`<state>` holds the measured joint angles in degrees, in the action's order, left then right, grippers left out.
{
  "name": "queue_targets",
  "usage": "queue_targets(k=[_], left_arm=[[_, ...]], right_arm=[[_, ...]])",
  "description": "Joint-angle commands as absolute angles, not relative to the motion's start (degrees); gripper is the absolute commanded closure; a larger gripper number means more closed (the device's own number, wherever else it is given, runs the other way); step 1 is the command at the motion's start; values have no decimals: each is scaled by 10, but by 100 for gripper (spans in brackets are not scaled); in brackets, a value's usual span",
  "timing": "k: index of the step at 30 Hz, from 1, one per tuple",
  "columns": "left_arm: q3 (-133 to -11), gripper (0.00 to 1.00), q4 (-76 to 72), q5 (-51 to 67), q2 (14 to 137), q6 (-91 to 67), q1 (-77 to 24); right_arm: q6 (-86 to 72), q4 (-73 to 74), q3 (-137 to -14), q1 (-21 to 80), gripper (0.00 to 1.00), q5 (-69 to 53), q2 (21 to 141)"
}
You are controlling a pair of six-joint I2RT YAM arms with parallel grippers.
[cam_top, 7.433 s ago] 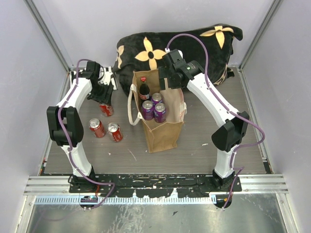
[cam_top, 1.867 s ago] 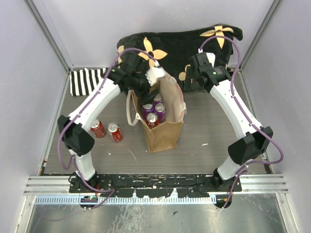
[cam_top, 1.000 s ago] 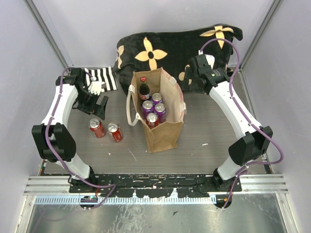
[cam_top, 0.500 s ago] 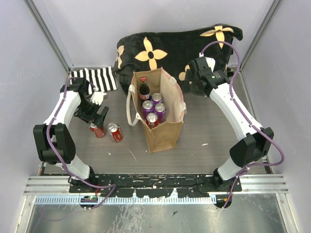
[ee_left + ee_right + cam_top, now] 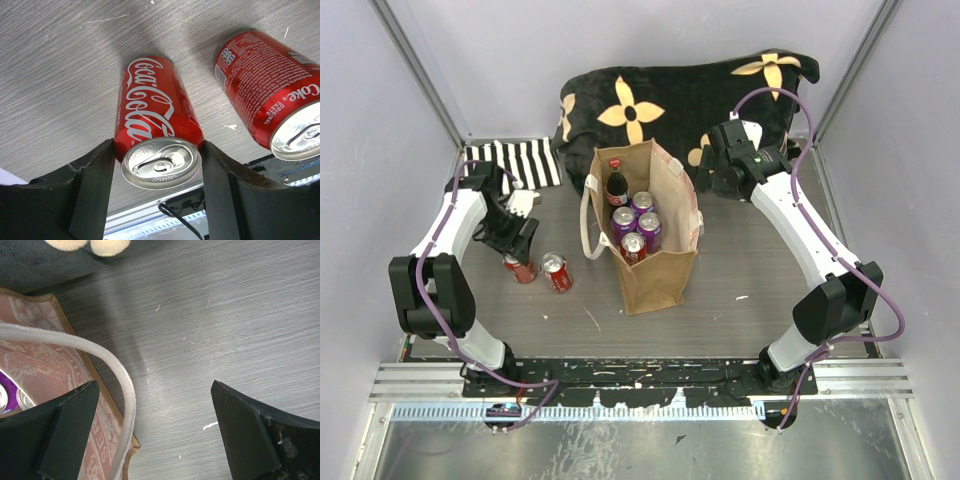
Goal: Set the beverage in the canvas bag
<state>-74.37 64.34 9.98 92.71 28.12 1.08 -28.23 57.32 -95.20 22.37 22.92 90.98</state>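
Observation:
Two red Coca-Cola cans stand on the table left of the canvas bag (image 5: 660, 275). My left gripper (image 5: 517, 250) is over the left can (image 5: 520, 268). In the left wrist view its jaws press both sides of that can (image 5: 155, 115) near the silver top, so the left gripper (image 5: 157, 170) is shut on it. The second can (image 5: 270, 95) stands free to the right. Inside the tan bag sit purple cans (image 5: 638, 222), a red can (image 5: 633, 246) and a dark bottle (image 5: 616, 186). My right gripper (image 5: 155, 410) hangs open beside the bag's cream handle (image 5: 122, 385), holding nothing.
A black cushion with tan flowers (image 5: 690, 95) lies behind the bag. A black-and-white striped cloth (image 5: 525, 163) lies at the back left. Pale walls close in the left and right sides.

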Motion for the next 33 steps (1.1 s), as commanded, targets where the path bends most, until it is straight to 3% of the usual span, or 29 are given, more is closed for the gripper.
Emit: queue_targets(k=[1, 6, 12, 14, 19, 25, 33], left_arm=[[-732, 31, 651, 100, 933, 296, 11], [-725, 17, 650, 92, 934, 300, 7], [-721, 17, 648, 93, 937, 298, 3], [-724, 29, 648, 96, 938, 297, 2], [-768, 97, 652, 96, 935, 285, 2], [-956, 100, 657, 82, 952, 251, 3], [-1404, 100, 717, 167, 1101, 104, -16]], right_arm=[[-295, 554, -949, 223, 0, 230, 879], [-299, 549, -941, 223, 0, 229, 874], [-303, 548, -936, 223, 0, 228, 870], [-303, 547, -934, 223, 0, 228, 869], [-302, 545, -936, 223, 0, 228, 871], [-299, 543, -937, 223, 0, 228, 874], [-300, 539, -929, 222, 0, 229, 873]])
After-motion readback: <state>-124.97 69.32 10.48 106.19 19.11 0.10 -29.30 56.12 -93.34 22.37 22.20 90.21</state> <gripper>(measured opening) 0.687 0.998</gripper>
